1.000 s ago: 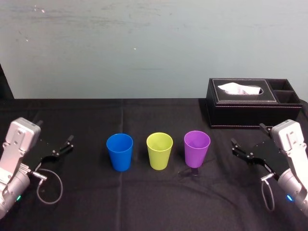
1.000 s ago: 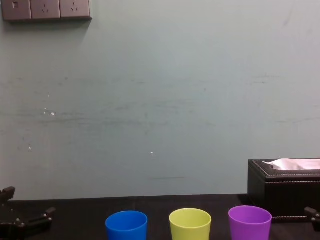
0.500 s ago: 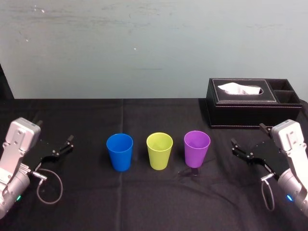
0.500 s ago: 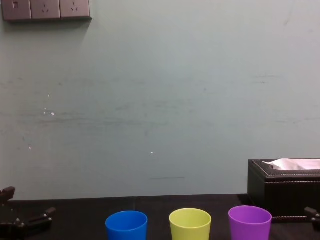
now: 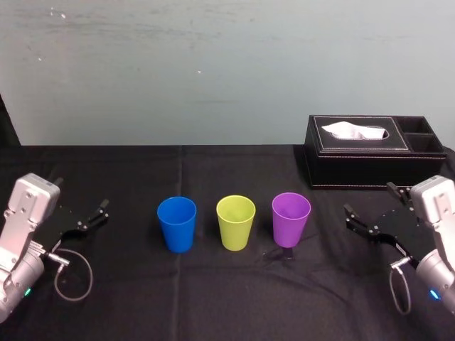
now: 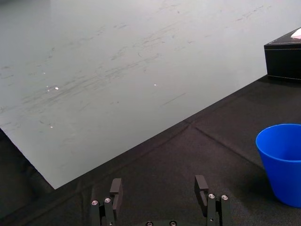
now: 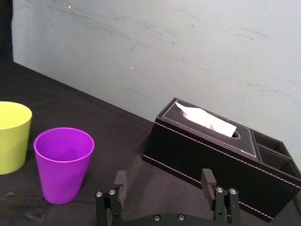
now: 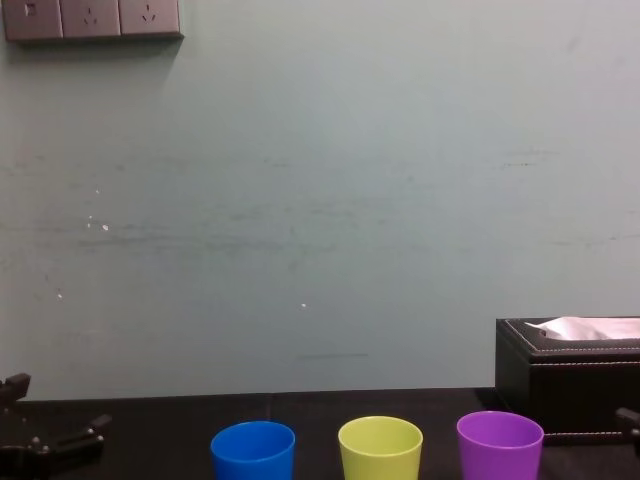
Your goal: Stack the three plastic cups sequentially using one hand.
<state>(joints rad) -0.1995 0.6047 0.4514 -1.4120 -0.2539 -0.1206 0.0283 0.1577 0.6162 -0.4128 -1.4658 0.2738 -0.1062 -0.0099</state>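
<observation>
Head view: blue cup [image 5: 177,224], yellow cup [image 5: 235,222] and purple cup [image 5: 291,219] stand upright in a row (apart, unstacked) on the table [image 5: 213,298]; left gripper [image 5: 82,195] and right gripper [image 5: 368,198] flank them, well apart. Wrist views: each gripper's fingers are spread, grasping nothing. Chest view: three cup rims, side by side.

No writing can be read anywhere, blue cup [image 5: 177,224], yellow-green cup [image 5: 235,222] and purple cup [image 5: 291,219] plain-sided, black tissue box [image 5: 355,167] unmarked, any lettering on the wall sockets [image 8: 92,18] too small to read
</observation>
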